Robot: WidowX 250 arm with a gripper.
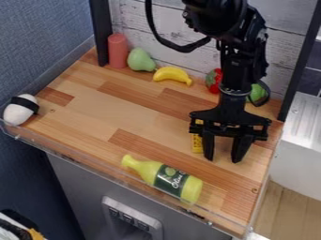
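End effector, set wide, hangs by a yellow object, probably light and stiff, best pinched across its narrow width, near a bottle.

Wood counter, smooth; bottle plastic-looking, glossy.

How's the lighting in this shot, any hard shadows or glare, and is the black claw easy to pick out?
In the camera view, soft, fairly even light on the wooden counter, no hard shadows I can make out; faint pale glints along the clear rail; the black claw stands out against the lighter wood.
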